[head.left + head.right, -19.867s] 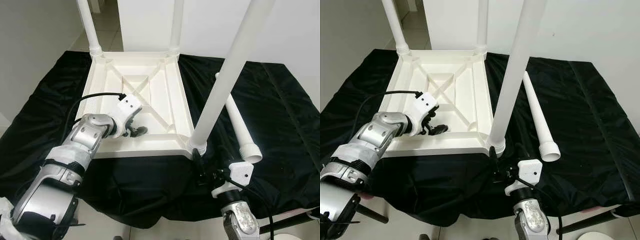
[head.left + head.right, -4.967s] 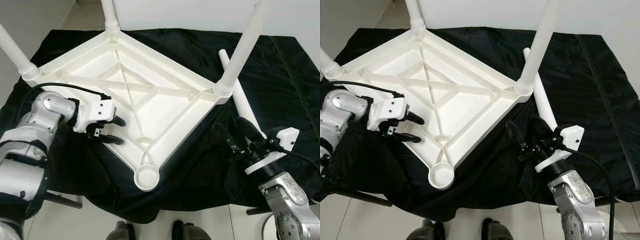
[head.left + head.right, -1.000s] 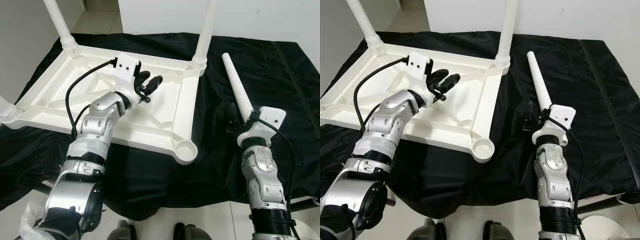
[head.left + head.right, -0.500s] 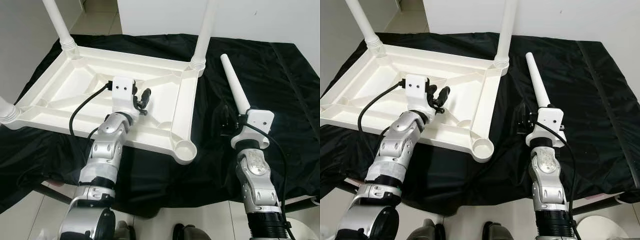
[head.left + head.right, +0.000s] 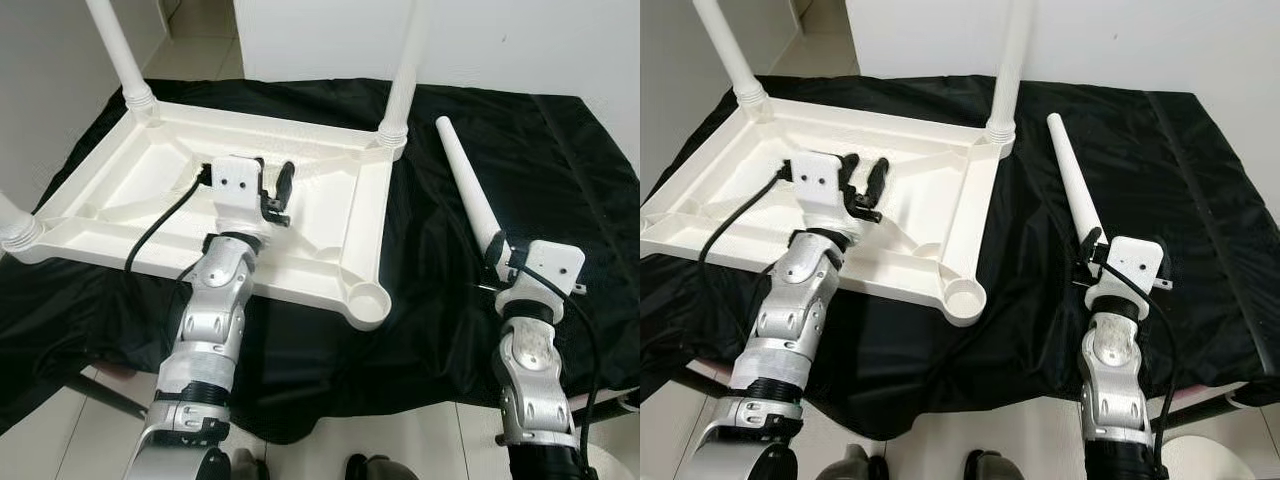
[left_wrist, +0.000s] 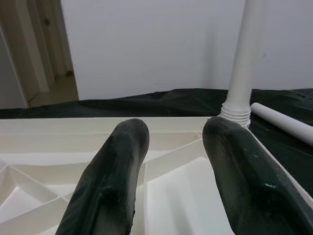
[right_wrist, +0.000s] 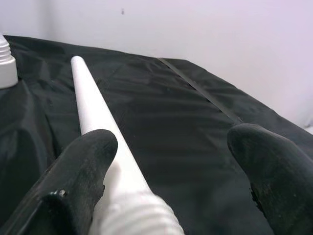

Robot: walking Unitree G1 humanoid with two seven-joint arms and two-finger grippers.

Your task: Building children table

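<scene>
A white children's table (image 5: 300, 283) lies upside down on a black cloth. Two legs stand in its far sockets (image 5: 404, 70), a third at the left edge (image 5: 12, 220). The near right socket (image 5: 369, 299) holds nothing. A loose white leg (image 5: 465, 180) lies on the cloth to the right of the table, thin end pointing away. My left gripper (image 5: 865, 172) hovers open over the table's ribbed underside, holding nothing. My right gripper (image 7: 171, 161) is wide open at the leg's thick ribbed end (image 7: 132, 215), which lies against one finger (image 7: 80, 171).
The black cloth (image 5: 570, 150) spreads to the right of the loose leg and hangs over the front edge. A white wall (image 5: 520, 40) stands behind, and a tiled floor opening (image 5: 205, 20) lies at the back left.
My right gripper has shifted right, from beside the loose leg to its thick end. The left gripper has turned a lot, its fingers now pointing further across the underside.
</scene>
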